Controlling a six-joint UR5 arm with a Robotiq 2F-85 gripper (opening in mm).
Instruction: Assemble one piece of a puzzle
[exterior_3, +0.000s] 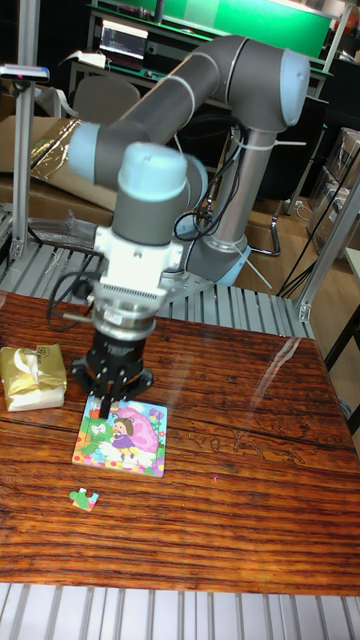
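Observation:
A colourful square puzzle board (124, 437) with a cartoon girl lies on the wooden table (230, 480). A loose puzzle piece (84, 498), green and blue, lies on the table just below the board's lower left corner. My gripper (107, 407) points straight down over the board's upper left corner, its fingertips at or just above the surface. The fingers look close together, but I cannot tell whether they hold a piece.
A gold soft pack of tissues with a white tissue sticking out sits at the table's left edge, beside the gripper. The arm's base (230, 250) stands behind the table on a metal frame. A chair (265, 235) and cables are behind.

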